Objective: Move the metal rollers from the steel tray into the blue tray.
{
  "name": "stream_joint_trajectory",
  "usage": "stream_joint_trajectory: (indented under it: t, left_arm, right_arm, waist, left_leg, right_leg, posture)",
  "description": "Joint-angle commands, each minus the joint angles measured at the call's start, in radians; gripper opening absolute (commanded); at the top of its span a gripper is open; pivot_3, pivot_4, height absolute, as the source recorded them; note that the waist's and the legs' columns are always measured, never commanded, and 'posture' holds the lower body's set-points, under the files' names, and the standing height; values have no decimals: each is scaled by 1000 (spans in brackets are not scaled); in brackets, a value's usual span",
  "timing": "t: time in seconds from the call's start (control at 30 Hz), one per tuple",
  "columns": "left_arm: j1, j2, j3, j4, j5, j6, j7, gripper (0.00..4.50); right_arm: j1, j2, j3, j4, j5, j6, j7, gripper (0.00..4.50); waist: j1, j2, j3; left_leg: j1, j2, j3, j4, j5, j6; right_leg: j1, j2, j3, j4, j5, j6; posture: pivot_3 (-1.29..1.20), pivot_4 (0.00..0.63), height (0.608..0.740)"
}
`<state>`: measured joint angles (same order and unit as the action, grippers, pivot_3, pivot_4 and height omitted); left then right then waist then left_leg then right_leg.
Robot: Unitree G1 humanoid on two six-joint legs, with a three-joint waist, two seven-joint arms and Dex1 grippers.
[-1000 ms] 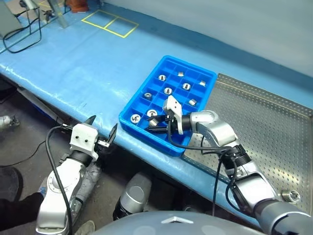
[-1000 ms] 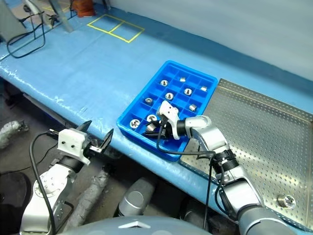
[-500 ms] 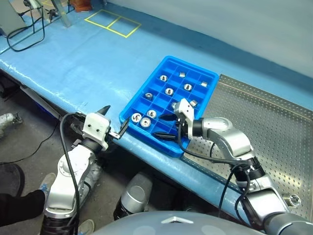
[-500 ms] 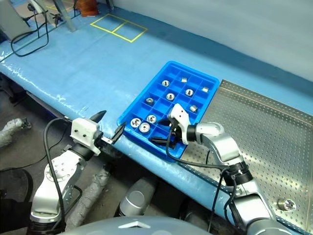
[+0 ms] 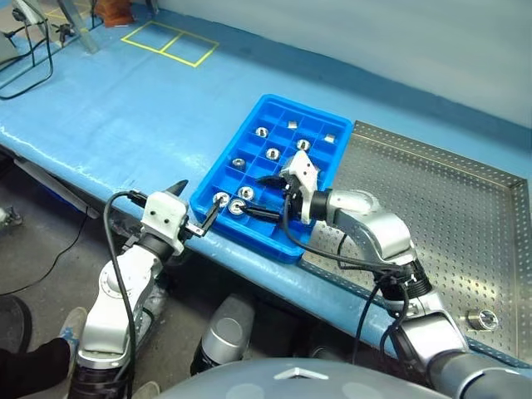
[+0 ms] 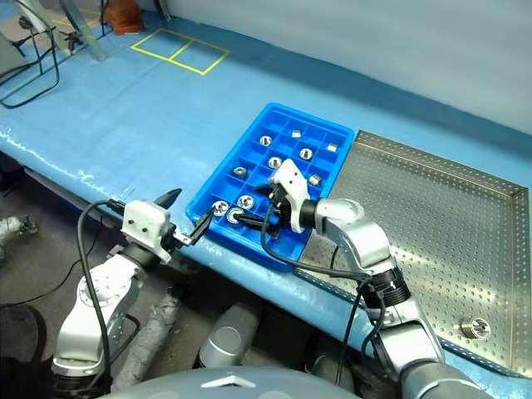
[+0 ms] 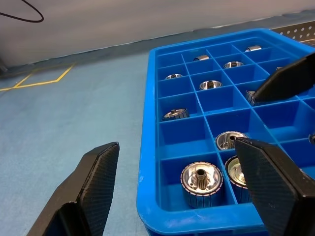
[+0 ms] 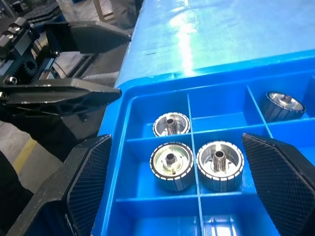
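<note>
Rollers partly fill the blue tray; one roller lies beyond it on the steel tray, probably dense, slick, best pinched across its ribbed side; both grippers, left and right, gape empty.

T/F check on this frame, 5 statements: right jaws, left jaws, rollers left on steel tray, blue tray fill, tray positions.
1. Right gripper clamps a roller. False: jaws open, empty, over the blue tray.
2. Left gripper jaws are open. True.
3. One roller remains on the steel tray. True.
4. Every blue tray compartment is filled. False: several are empty.
5. The blue tray sits on the steel tray. False: it sits beside it, on the blue table cover.
</note>
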<state>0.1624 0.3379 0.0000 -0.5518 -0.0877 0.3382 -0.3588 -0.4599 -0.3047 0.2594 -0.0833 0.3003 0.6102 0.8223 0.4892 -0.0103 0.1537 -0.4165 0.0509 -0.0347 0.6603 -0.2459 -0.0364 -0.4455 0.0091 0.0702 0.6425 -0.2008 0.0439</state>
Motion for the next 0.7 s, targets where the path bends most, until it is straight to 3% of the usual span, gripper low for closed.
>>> stream_joint_trajectory:
  t: [0.03,0.4,0.7]
  left_arm:
    - [-5,23,-9,-18,30,-36,-3,4048]
    - [50,165,-9,-69,-17,28,-145,4048]
    - [100,118,-76,-84,11,30,-103,4048]
  right_arm:
    - [-50,-41,51,-36,-32,-5,40,4465]
    - [-198,-119,172,-35,-98,167,66,4465]
    - [-355,-136,329,-5,-154,160,206,4465]
  waist:
    - [-3,0,0]
    - [-22,1,0]
    - [-15,1,1]
  left_leg:
    - [0,0,0,0,0,0]
    - [0,1,0,-1,0,-1]
    - [0,1,0,0,0,-1]
  right_leg:
    - [0,0,0,0,0,0]
    - [-1,1,-1,1,-1,-2]
    - [-1,0,-2,0,-1,-2]
  posture:
    - [459,150,740]
    - [457,150,740]
    - [506,150,740]
